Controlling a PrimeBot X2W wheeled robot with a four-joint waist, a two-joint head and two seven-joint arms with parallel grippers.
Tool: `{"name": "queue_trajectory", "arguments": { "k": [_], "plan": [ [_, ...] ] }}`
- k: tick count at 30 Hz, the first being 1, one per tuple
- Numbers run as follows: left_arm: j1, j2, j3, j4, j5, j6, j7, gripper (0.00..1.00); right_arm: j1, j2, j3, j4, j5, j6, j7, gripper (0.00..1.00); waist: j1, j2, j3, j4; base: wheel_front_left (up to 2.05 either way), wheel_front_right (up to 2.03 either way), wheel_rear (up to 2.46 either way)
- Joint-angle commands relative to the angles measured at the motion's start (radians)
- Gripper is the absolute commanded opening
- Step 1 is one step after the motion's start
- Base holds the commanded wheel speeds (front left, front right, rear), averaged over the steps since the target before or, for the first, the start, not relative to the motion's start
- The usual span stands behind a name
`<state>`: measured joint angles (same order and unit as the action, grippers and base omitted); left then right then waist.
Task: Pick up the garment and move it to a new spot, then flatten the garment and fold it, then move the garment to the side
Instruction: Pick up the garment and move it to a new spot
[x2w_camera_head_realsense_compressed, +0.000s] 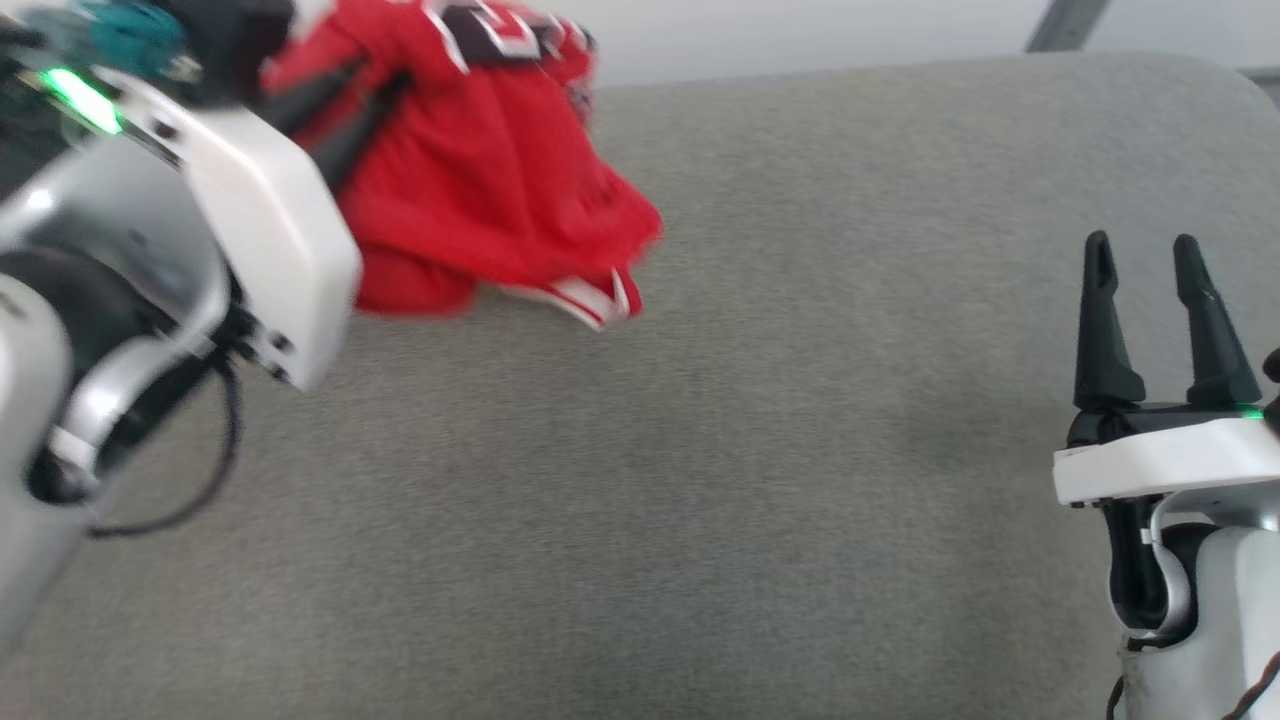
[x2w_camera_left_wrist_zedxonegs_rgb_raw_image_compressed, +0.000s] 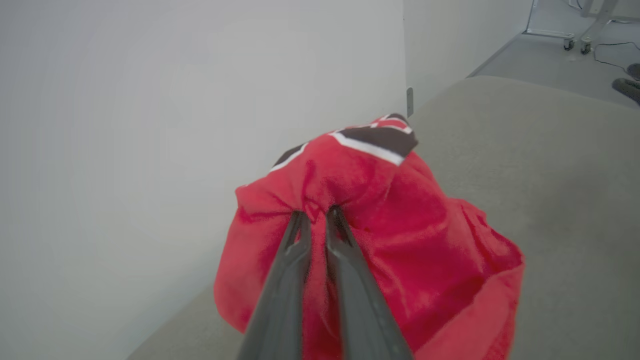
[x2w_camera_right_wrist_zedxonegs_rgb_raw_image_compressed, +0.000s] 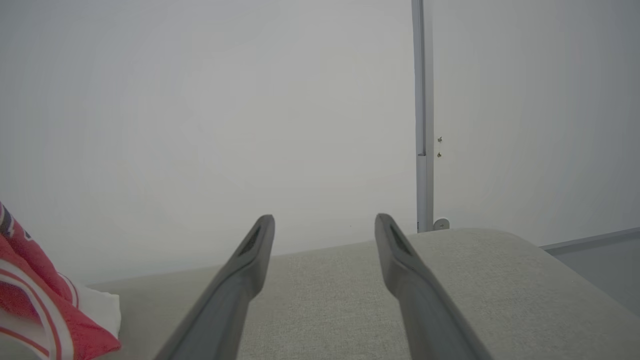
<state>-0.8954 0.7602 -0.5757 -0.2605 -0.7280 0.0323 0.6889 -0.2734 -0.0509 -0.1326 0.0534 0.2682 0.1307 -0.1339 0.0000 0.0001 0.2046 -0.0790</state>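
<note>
The right gripper (x2w_camera_head_realsense_compressed: 1142, 245) stands at the right well above the grey surface (x2w_camera_head_realsense_compressed: 750, 450), its fingers spread wide with nothing between them. Well apart from it, up at the far left, the left gripper (x2w_camera_left_wrist_zedxonegs_rgb_raw_image_compressed: 316, 212) has its fingers nearly together, pinching a fold of the garment (x2w_camera_head_realsense_compressed: 480, 180). The garment hangs bunched from those tips, its striped hem low by the surface; blur hides whether it touches. At the top of the bundle are black, white-edged digits, folded and unreadable. Behind is a plain wall (x2w_camera_right_wrist_zedxonegs_rgb_raw_image_compressed: 200, 100).
</note>
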Motion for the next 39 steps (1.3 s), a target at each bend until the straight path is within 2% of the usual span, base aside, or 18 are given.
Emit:
{"name": "queue_trajectory", "arguments": {
  "k": [1, 11, 15, 24, 32, 33, 35, 36, 39],
  "plan": [
    [0.016, -0.002, -0.006, -0.006, 0.0, 0.005, 0.005, 0.0, 0.002, 0.0, 0.002, 0.005, 0.006, 0.0, -0.009, 1.0, 0.0, -0.0001, 0.014, -0.029, 0.0, 0.0, 0.0],
    [0.178, -0.015, -0.085, 0.016, -0.067, 0.097, 0.127, 0.0, -0.009, 0.0, 0.05, 0.052, 0.031, 0.0, -0.041, 1.0, 0.0, -0.0001, 0.041, -0.107, 0.0, 0.0, 0.0],
    [0.252, -0.025, -0.115, 0.072, -0.099, 0.112, 0.139, 0.0, -0.014, 0.001, 0.066, 0.069, 0.042, 0.0, -0.05, 1.0, 0.0, -0.0001, 0.047, -0.12, 0.0, 0.0, 0.0],
    [0.352, -0.09, -0.183, 0.27, -0.136, 0.079, 0.11, 0.0, -0.028, 0.0, 0.104, 0.097, 0.057, 0.0, -0.066, 1.0, 0.0, -0.0001, 0.056, -0.132, 0.0, 0.0, 0.0],
    [0.339, -0.154, -0.228, 0.46, -0.129, 0.014, 0.07, 0.0, -0.046, 0.0, 0.123, 0.113, 0.056, 0.0, -0.072, 1.0, 0.0, -0.0001, 0.063, -0.123, 0.0, 0.0, 0.0],
    [0.331, -0.159, -0.229, 0.474, -0.119, 0.006, 0.056, 0.43, -0.048, 0.0, 0.125, 0.114, 0.05, 0.0, -0.072, 1.0, 0.0, -0.0001, 0.063, -0.12, 0.0, 0.0, 0.0],
    [0.317, -0.172, -0.218, 0.496, -0.126, -0.006, 0.031, 0.97, -0.05, 0.0, 0.122, 0.115, 0.045, 0.0, -0.073, 1.0, 0.0, -0.0001, 0.061, -0.112, 0.0, 0.0, 0.0],
    [0.311, -0.174, -0.209, 0.499, -0.128, -0.012, 0.014, 1.0, -0.049, 0.0, 0.119, 0.116, 0.043, 0.0, -0.072, 1.0, 0.0, -0.0001, 0.057, -0.107, 0.0, 0.0, 0.0],
    [0.303, -0.174, -0.186, 0.5, -0.135, -0.019, -0.026, 1.0, -0.045, 0.0, 0.115, 0.116, 0.035, 0.0, -0.068, 1.0, 0.0, -0.0001, 0.048, -0.096, 0.0, 0.0, 0.0]
  ]
}}
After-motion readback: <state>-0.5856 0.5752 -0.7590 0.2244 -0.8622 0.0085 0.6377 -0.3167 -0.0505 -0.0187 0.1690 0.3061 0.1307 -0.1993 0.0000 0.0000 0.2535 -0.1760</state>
